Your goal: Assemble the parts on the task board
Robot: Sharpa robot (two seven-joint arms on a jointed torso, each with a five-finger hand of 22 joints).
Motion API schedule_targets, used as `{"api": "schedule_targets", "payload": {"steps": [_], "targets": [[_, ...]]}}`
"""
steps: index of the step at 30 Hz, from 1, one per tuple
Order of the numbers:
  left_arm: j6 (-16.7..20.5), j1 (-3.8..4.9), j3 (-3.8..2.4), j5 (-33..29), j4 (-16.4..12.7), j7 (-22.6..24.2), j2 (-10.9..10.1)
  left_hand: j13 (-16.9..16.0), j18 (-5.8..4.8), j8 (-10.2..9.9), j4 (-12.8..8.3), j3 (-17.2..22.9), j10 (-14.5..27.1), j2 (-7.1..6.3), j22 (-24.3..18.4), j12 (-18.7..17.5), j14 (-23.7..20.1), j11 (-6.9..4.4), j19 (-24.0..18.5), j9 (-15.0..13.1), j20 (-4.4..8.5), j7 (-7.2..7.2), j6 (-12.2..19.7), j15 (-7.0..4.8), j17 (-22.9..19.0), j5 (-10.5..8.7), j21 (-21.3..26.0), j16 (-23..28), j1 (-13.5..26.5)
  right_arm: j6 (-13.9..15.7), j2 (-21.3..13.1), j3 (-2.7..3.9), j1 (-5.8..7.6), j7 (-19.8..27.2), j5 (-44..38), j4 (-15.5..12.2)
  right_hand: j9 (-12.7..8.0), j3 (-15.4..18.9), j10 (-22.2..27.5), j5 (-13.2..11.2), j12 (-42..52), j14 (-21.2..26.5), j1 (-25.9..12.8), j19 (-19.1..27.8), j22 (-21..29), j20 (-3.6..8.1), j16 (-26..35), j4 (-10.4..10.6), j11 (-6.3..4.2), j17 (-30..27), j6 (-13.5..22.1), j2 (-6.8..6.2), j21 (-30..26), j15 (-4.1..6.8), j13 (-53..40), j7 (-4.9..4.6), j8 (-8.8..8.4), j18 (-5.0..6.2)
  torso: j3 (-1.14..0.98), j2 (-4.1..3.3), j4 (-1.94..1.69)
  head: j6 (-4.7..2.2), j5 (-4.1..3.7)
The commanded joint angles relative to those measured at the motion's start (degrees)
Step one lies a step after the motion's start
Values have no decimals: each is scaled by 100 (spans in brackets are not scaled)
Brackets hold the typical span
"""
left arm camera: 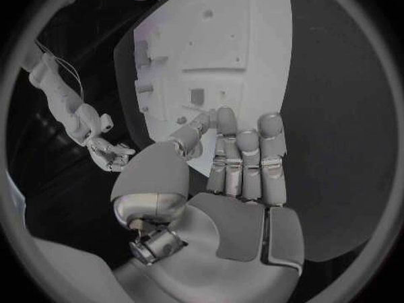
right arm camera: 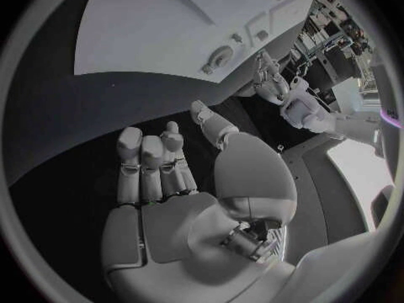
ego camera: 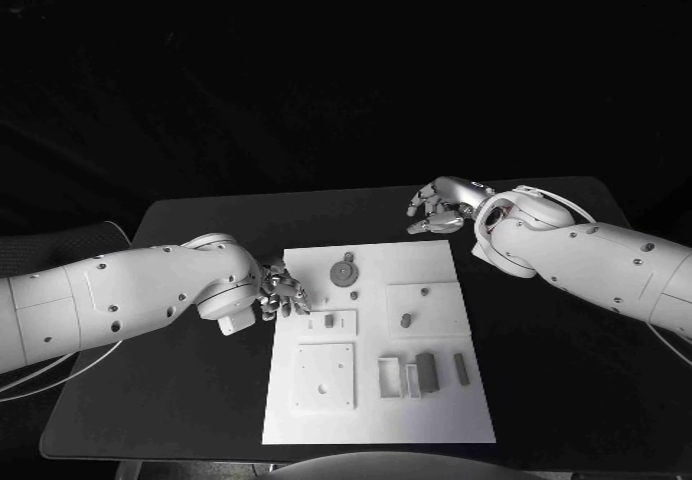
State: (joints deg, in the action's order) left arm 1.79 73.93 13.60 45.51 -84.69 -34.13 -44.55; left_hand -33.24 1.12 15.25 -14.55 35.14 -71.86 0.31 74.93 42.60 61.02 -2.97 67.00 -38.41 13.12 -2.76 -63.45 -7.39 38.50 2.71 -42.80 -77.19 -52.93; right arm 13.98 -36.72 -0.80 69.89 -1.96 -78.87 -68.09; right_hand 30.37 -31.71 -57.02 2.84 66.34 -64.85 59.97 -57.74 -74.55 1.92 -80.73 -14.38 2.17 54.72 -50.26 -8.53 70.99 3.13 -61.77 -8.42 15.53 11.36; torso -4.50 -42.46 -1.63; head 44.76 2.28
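Observation:
The white task board (ego camera: 433,420) lies in the middle of the black table. On it are a grey round disc (ego camera: 343,272), small pegs (ego camera: 405,320) and several grey blocks (ego camera: 426,367). My left hand (ego camera: 281,295) hovers at the board's left edge, level with the disc, and holds a small piece. In the left wrist view its fingers (left arm camera: 244,158) lie straight side by side, the thumb close to the board (left arm camera: 219,54) rim. My right hand (ego camera: 440,207) hangs over bare table beyond the board's far right corner, fingers (right arm camera: 151,158) extended and empty. The disc (right arm camera: 221,56) lies to the left of it.
A square raised plate (ego camera: 325,375) sits at the board's near left, and a pale frame piece (ego camera: 389,375) stands beside the blocks. Black table (ego camera: 188,400) surrounds the board on all sides, with its far edge just behind my right hand.

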Motion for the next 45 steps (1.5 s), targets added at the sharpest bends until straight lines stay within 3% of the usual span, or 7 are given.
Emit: {"api": "schedule_targets", "payload": {"steps": [1,9,15,45], "targets": [[94,-51,0,158,-68,-107,4,-9,265,158,-16,12,-34,96,74,44,120,-8,69,-62,45,-39,-86,-148,9,16,-26,-33,-173,-74,-1,2,-1,12,7,-6,-5,0,53,-4,21,-3,-30,13,8,36,27,22,23,-9,-3,-15,-35,56,8,-38,-34,364,-5,-2,7,27,11],[32,-155,1,365,-80,-148,28,-15,264,165,-16,9,-47,92,77,55,133,-14,83,-62,51,-33,-94,-156,14,16,-36,-46,-166,-61,-5,2,-1,25,9,-7,-5,0,54,-4,22,-2,-34,13,7,35,27,28,23,-9,-3,-17,-36,56,10,-38,-35,364,-9,-3,10,73,4],[-93,-159,1,505,-77,-181,51,-20,261,168,-10,-4,-53,79,79,63,139,-16,89,-62,54,-31,-98,-159,19,13,-42,-56,-146,-57,-6,2,-1,27,9,-13,-4,0,55,-4,24,-2,-43,13,7,34,26,40,23,-9,-3,-14,-37,55,12,-39,-35,364,-7,-4,13,84,-8],[-37,-243,1,559,-23,-194,159,-72,253,210,12,-71,-95,61,97,139,167,-42,134,-82,79,-7,-131,-185,65,5,-100,-147,-55,-48,-30,2,-1,24,9,-45,-3,-1,58,-4,30,0,-53,14,6,33,25,60,23,-9,-3,-18,-38,55,18,-38,-36,364,-7,-2,10,104,-12]]}}
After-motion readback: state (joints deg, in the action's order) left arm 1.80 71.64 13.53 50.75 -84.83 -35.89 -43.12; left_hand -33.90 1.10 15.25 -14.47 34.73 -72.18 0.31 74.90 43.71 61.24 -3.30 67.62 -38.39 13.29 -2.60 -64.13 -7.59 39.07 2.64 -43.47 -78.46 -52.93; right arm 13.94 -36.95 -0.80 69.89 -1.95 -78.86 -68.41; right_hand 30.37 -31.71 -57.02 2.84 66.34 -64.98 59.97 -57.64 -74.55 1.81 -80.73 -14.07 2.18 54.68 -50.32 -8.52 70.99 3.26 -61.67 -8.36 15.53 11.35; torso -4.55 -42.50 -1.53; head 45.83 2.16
